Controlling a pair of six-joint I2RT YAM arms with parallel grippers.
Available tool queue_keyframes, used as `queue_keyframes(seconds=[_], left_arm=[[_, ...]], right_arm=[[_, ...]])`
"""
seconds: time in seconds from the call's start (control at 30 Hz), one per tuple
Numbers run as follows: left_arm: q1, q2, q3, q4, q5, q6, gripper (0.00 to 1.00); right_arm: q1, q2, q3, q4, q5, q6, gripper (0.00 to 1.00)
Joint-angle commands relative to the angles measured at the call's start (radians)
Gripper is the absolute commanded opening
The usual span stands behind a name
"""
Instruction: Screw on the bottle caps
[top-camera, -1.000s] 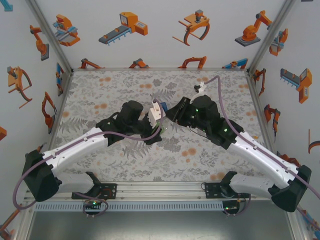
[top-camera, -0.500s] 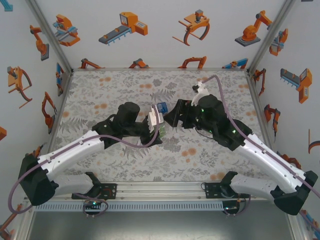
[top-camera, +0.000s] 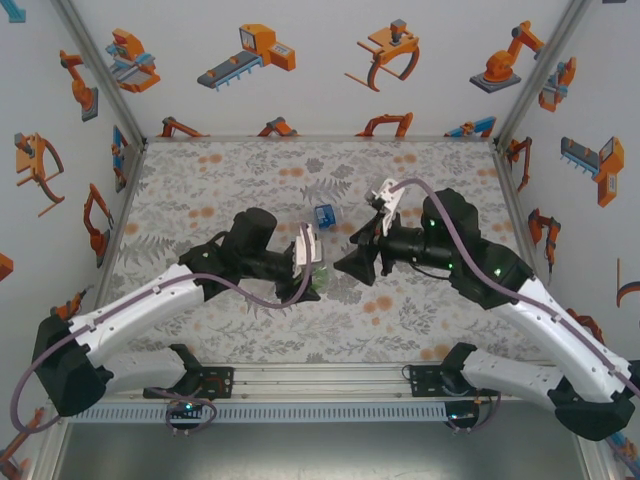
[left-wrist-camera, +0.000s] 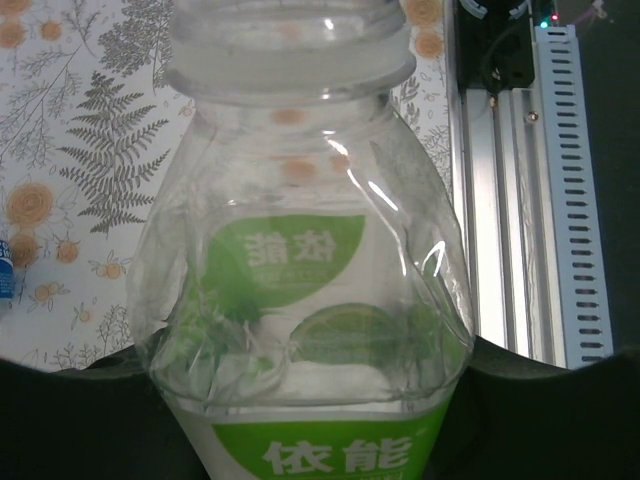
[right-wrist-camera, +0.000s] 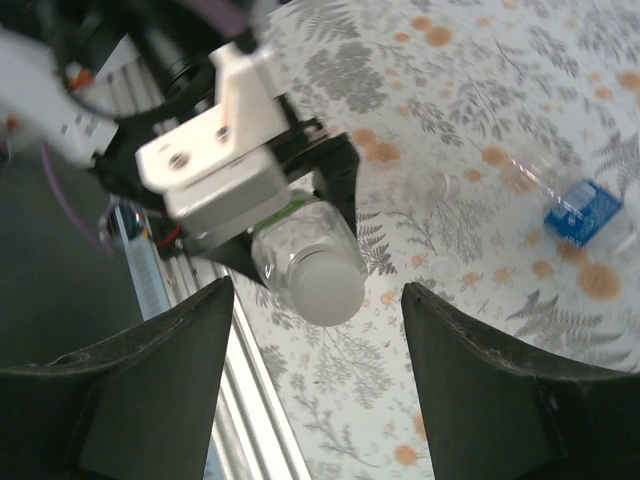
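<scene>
My left gripper (left-wrist-camera: 310, 425) is shut on the green-labelled bottle (left-wrist-camera: 300, 300), gripping its lower body. A white cap (right-wrist-camera: 330, 285) sits on that bottle's neck. In the top view the left gripper (top-camera: 308, 260) holds this bottle (top-camera: 315, 274) tilted toward the right arm. My right gripper (right-wrist-camera: 318, 300) is open, and the capped neck lies ahead between its fingers (right-wrist-camera: 150, 390) without touching them. In the top view the right gripper (top-camera: 354, 264) stands just right of the bottle. A blue-labelled bottle (right-wrist-camera: 580, 212) lies on the table. A loose cap (right-wrist-camera: 443, 266) rests near it.
The blue-labelled bottle (top-camera: 324, 216) lies just behind the two grippers. The aluminium rail (left-wrist-camera: 520, 200) runs along the near table edge, well in front of the held bottle. Patterned walls enclose the floral table (top-camera: 200, 180) on three sides.
The right gripper has opened, let go of the bottle top and risen. The left arm has carried the green bottle nearer to the front, uncovering the blue-labelled bottle.
</scene>
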Motion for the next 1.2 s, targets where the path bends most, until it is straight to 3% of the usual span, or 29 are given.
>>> queue_keyframes(seconds=[0.0,0.3,1.17], left_arm=[[-0.010,-0.031,-0.008,-0.048,0.053,0.046,0.00],[-0.025,-0.069,-0.024,-0.054,0.054,0.040,0.00],[-0.040,-0.065,0.003,-0.065,0.049,0.039,0.00]], right_arm=[[0.003,-0.040,-0.003,-0.036,-0.197,-0.272,0.62],[0.003,-0.060,-0.091,0.055,-0.243,-0.387,0.63],[0.004,0.006,-0.078,0.080,-0.274,-0.399,0.38]])
